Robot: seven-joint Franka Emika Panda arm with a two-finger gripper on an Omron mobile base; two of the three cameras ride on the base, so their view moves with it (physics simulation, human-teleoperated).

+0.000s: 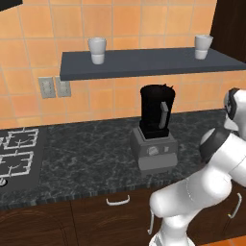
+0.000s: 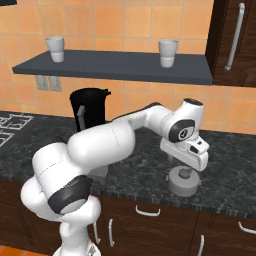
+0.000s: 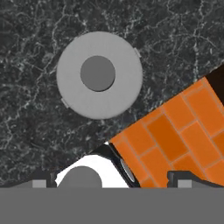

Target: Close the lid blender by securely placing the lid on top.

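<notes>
The blender point(image 1: 155, 113) is a tall dark jar with a grey handle on a boxy grey base point(image 1: 153, 152), standing mid-counter with its top uncovered. In the right base view the jar point(image 2: 89, 106) shows behind my arm. The lid point(image 2: 183, 183), a round light-grey disc with a raised knob, lies flat on the counter near the front edge, to the right of the blender. My gripper point(image 2: 186, 169) hangs just above it, pointing down. In the hand view the lid point(image 3: 99, 74) lies ahead of my gripper point(image 3: 112, 178), whose fingertips point(image 3: 42, 178) stand wide apart and open, holding nothing.
A dark shelf point(image 1: 144, 62) above the counter carries two white cups point(image 1: 97, 50) point(image 1: 202, 46). A stove point(image 1: 17, 153) sits at the left. A dark tall cabinet point(image 2: 235, 40) stands at the right. The counter's front edge and orange floor point(image 3: 175, 131) lie close beside the lid.
</notes>
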